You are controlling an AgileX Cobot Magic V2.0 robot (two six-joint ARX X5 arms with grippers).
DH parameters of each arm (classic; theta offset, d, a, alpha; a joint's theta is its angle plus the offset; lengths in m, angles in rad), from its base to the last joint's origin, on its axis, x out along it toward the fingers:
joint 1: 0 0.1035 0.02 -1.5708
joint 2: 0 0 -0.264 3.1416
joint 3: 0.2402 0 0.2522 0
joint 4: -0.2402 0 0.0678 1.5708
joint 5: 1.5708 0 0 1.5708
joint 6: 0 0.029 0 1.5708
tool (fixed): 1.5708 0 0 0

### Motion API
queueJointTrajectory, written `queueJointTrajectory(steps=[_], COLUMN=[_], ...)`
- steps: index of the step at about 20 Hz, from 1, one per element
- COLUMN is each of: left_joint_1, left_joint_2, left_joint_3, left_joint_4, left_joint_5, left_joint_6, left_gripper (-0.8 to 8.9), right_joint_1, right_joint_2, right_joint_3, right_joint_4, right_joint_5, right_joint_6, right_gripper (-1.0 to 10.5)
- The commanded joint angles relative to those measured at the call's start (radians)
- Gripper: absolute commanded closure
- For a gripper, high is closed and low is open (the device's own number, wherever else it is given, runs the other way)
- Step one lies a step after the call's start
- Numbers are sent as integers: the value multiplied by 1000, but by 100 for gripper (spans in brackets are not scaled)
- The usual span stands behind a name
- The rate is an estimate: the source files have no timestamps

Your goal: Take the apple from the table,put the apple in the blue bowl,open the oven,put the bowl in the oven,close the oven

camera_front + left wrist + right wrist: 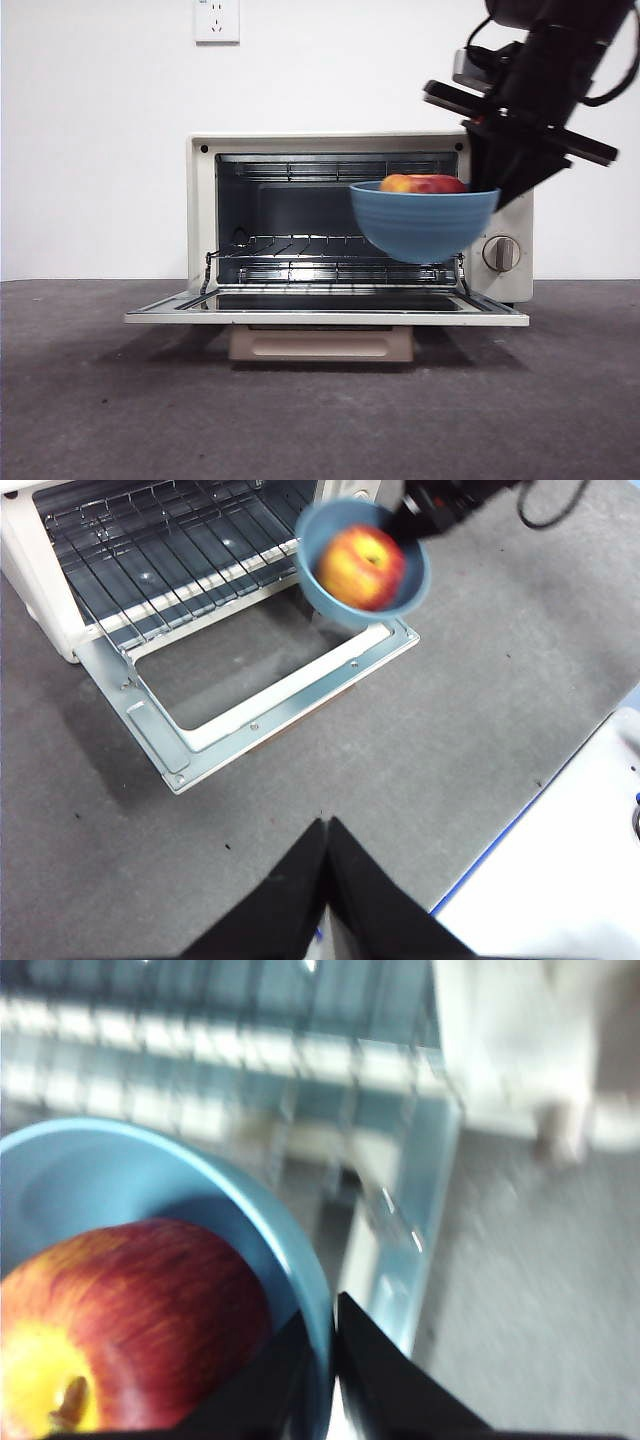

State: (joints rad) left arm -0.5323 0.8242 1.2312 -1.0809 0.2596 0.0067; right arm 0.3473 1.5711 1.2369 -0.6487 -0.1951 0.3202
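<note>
The blue bowl (424, 222) hangs in the air before the oven's (203, 210) open mouth, over the right part of the lowered door (325, 308). The red and yellow apple (422, 184) lies inside it. My right gripper (325, 1332) is shut on the bowl's (120, 1175) rim, one jaw inside next to the apple (130, 1320) and one outside. In the left wrist view the bowl (414, 586) with the apple (361, 567) floats above the door's corner. My left gripper (327, 825) is shut on nothing, high over the table (470, 710) in front of the oven.
The wire rack (330, 245) sits inside the oven cavity. A round knob (501, 253) shows on the oven's right panel behind the bowl. A white surface with a blue edge (560, 870) borders the table near my left gripper. A wall socket (216, 20) is above.
</note>
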Motion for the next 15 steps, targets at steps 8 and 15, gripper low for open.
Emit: queueJointTrajectory(steps=[8, 15], left_joint_1=[-3, -3], left_joint_2=[6, 6], left_joint_3=[13, 13], left_joint_4=[-1, -2], left_joint_5=[-2, -2], left_joint_6=[8, 8], left_gripper=[806, 806], right_joint_1=[9, 6], right_joint_2=[118, 137], right_joint_3=[56, 56], right_joint_4=[174, 231], right_joint_5=[39, 58], right_joint_6=[155, 196], right_gripper=[945, 945])
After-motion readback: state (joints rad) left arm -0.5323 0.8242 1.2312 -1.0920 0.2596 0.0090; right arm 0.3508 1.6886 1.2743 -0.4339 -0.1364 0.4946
